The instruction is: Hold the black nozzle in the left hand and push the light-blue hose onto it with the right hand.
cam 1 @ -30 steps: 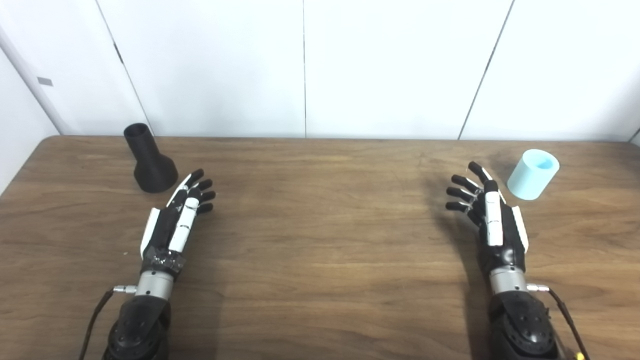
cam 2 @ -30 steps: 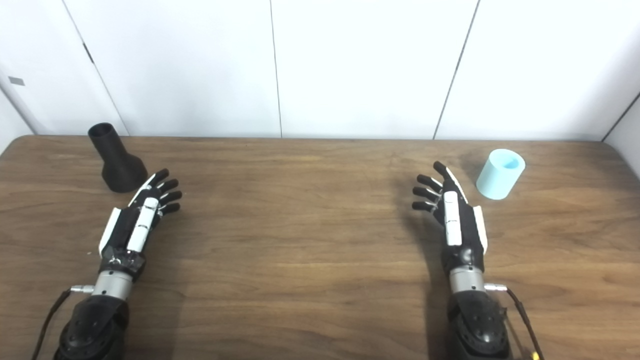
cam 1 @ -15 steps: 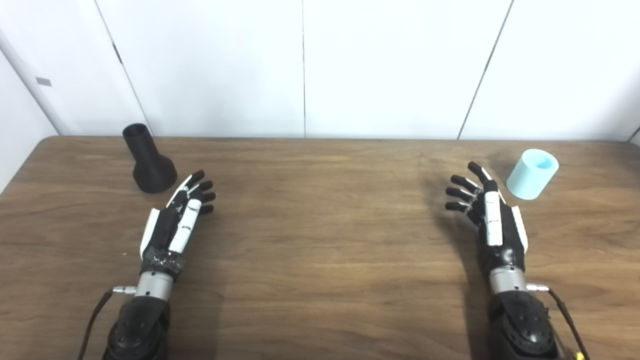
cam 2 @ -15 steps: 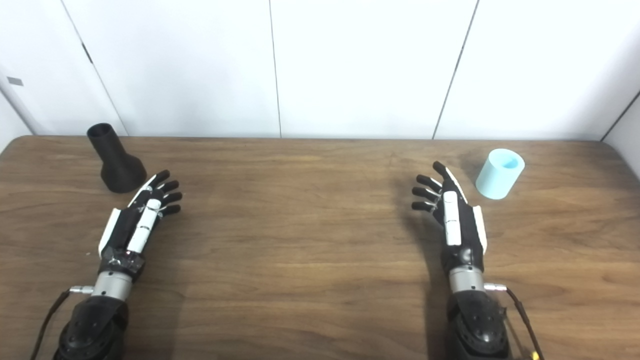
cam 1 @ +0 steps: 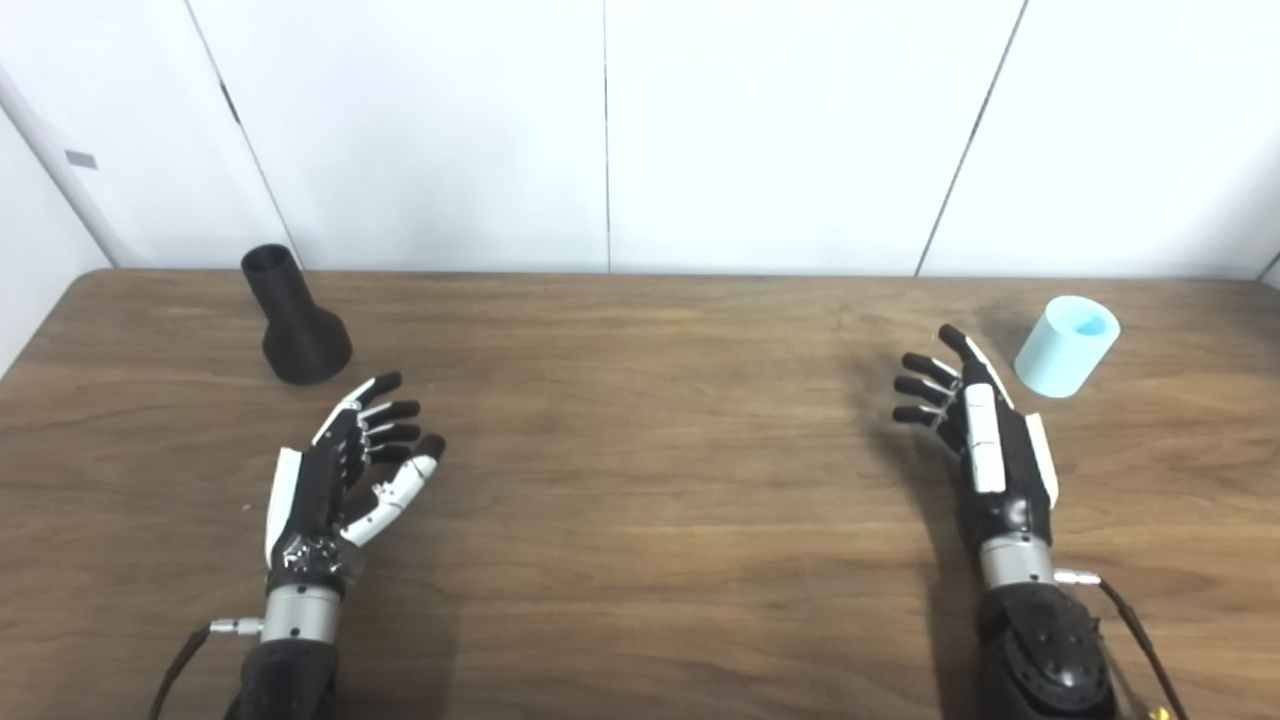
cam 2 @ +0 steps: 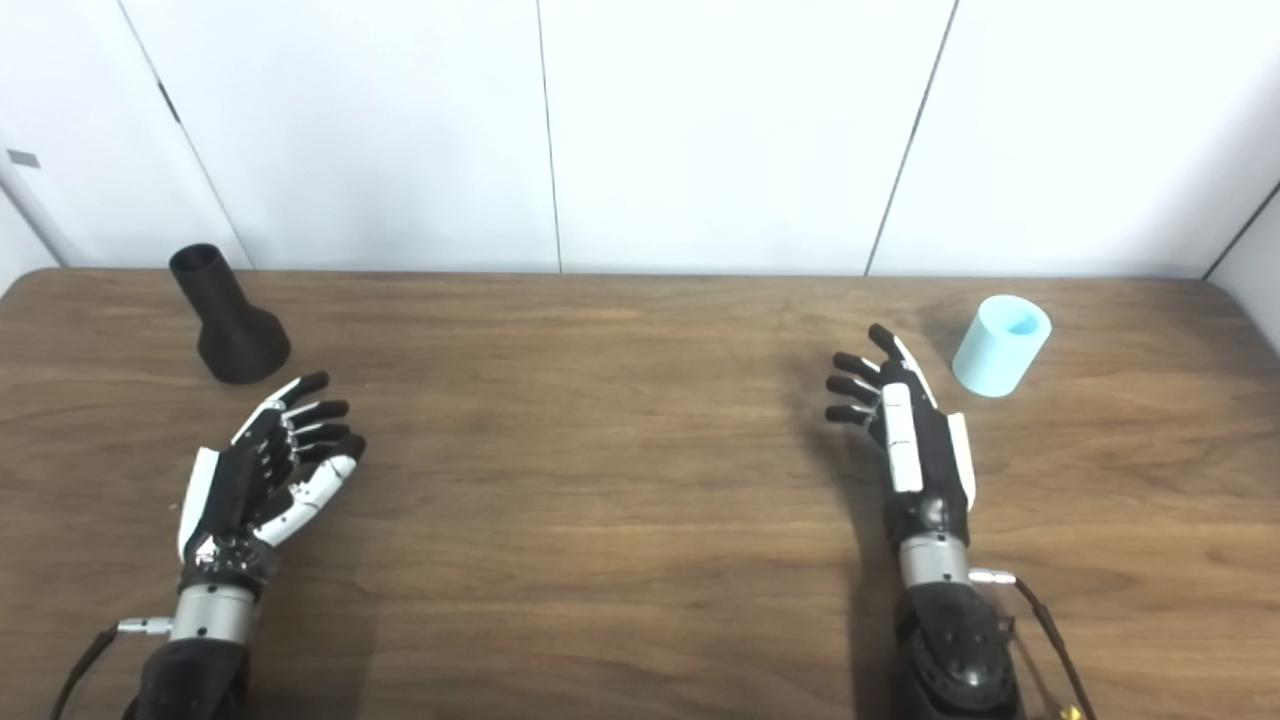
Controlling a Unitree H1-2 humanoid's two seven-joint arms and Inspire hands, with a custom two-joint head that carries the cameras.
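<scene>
left hand (cam 1: 335,475): spread, empty, near black nozzle (cam 1: 291,320) | right hand (cam 1: 985,430): spread, empty, beside light-blue hose (cam 1: 1066,346) | wooden table (cam 1: 660,470): bare between them

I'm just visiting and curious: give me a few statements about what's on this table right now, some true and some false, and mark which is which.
1. The black nozzle stands on the table with its wide end down. True.
2. The left hand is holding the nozzle. False: it is open, apart from the nozzle.
3. The light-blue hose is pushed onto the nozzle. False: they sit at opposite ends of the table.
4. The right hand holds nothing. True.
</scene>
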